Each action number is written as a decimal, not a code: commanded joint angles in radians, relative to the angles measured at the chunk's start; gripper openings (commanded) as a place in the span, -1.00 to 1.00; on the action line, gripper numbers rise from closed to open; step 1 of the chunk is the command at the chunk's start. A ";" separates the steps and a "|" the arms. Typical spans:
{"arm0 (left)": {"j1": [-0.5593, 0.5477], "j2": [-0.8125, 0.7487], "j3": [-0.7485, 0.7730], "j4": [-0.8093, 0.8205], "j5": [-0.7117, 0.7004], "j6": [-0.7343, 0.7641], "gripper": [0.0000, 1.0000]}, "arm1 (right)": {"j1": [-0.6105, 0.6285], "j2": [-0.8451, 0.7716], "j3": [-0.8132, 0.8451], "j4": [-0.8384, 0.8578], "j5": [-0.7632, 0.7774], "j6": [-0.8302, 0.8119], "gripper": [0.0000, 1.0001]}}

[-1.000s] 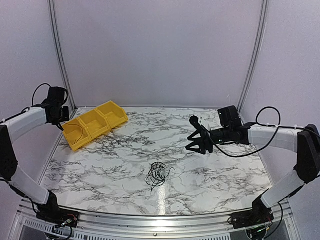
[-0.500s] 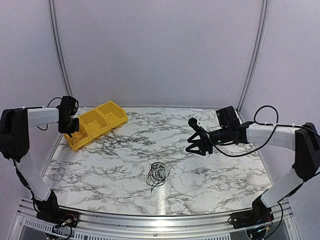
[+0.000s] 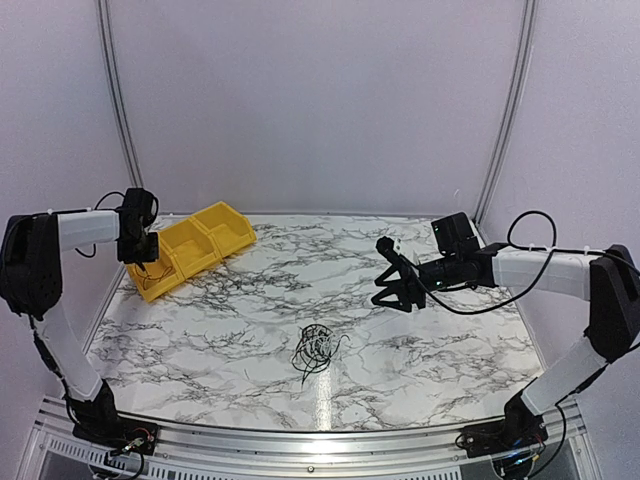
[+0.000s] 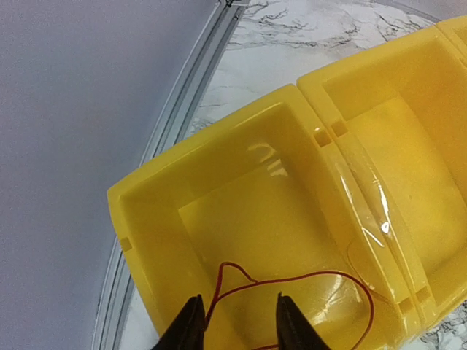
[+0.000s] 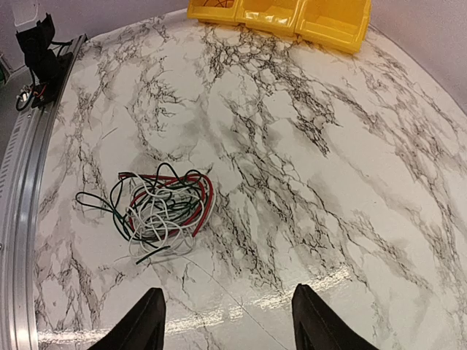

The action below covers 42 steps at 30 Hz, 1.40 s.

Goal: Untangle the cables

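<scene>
The cables (image 3: pixel 316 350) lie as a small, loose tangle on the marble-patterned counter (image 3: pixel 450 370), near the middle and toward the near edge. The right wrist view shows black, white, red and green strands looped over one another (image 5: pixel 157 208). Nothing touches them.

The right claw (image 3: pixel 383 272) hovers above the counter to the far right of the tangle, well apart from it. Its fingers are spread wide with nothing between them (image 5: pixel 226 313).

The yellow bin (image 3: pixel 225 232) sits at the far left corner of the counter, set at a slant, with three compartments in a row. The left claw (image 3: pixel 140 250) hangs over its near-left end compartment. In the left wrist view its fingers stand apart, released (image 4: pixel 235 324). A single red wire (image 4: pixel 292 277) lies curled on the floor of that end compartment below them, one stretch of it running down between the fingertips. The fingers do not pinch it.
</scene>
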<state>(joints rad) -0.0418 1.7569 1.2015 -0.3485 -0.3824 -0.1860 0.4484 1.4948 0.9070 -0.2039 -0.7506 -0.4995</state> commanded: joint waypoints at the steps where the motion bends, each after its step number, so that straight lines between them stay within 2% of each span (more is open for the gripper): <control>1: 0.003 -0.092 0.020 -0.029 -0.071 -0.015 -0.16 | -0.002 0.011 0.047 -0.021 -0.005 -0.013 0.19; 4: 0.003 -0.159 0.002 -0.008 -0.116 -0.011 0.22 | -0.002 0.013 0.049 -0.023 -0.002 -0.017 0.19; 6: 0.004 -0.210 -0.016 0.020 -0.097 -0.005 0.41 | -0.002 0.014 0.050 -0.025 0.002 -0.021 0.19; 8: 0.003 -0.269 -0.044 0.061 -0.028 -0.005 0.54 | -0.003 0.015 0.052 -0.030 0.008 -0.027 0.19; 10: -0.007 -0.345 -0.088 0.128 0.061 0.000 0.92 | -0.003 0.015 0.052 -0.036 0.015 -0.036 0.19; 11: -0.019 -0.390 -0.114 0.168 0.105 0.011 0.97 | -0.002 0.013 0.052 -0.037 0.017 -0.040 0.19; 13: -0.053 -0.472 -0.163 0.245 0.175 0.045 0.98 | -0.002 0.014 0.049 -0.036 0.018 -0.047 0.18; 16: -0.114 -0.544 -0.205 0.270 0.169 0.081 0.98 | -0.002 0.020 0.047 -0.034 0.014 -0.049 0.19; 18: -0.143 -0.552 -0.212 0.269 0.173 0.097 0.98 | 0.005 0.029 0.047 -0.036 0.007 -0.052 0.19; 22: -0.216 -0.544 -0.236 0.323 0.283 0.118 0.98 | 0.042 0.049 0.052 -0.074 0.007 -0.105 0.16; 26: -0.293 -0.563 -0.269 0.385 0.330 0.125 0.98 | 0.092 0.082 0.078 -0.141 0.004 -0.172 0.15; 29: -0.330 -0.597 -0.311 0.447 0.321 0.124 0.98 | 0.127 0.104 0.084 -0.157 0.041 -0.188 0.18; 31: -0.334 -0.625 -0.351 0.521 0.256 0.105 0.98 | 0.145 0.127 0.093 -0.150 0.063 -0.168 0.19; 33: -0.331 -0.614 -0.345 0.514 0.184 0.089 0.98 | 0.159 0.160 0.116 -0.155 0.077 -0.137 0.19; 36: -0.326 -0.579 -0.302 0.445 0.169 0.107 0.98 | 0.178 0.207 0.144 -0.175 0.083 -0.126 0.20; 39: -0.317 -0.552 -0.281 0.412 0.177 0.100 0.98 | 0.203 0.244 0.156 -0.188 0.083 -0.130 0.21; 42: -0.311 -0.538 -0.257 0.371 0.255 0.109 0.98 | 0.223 0.278 0.174 -0.194 0.074 -0.110 0.21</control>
<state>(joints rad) -0.3626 1.1988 0.8951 0.0696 -0.1806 -0.0860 0.6399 1.7382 1.0321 -0.3649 -0.6781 -0.6346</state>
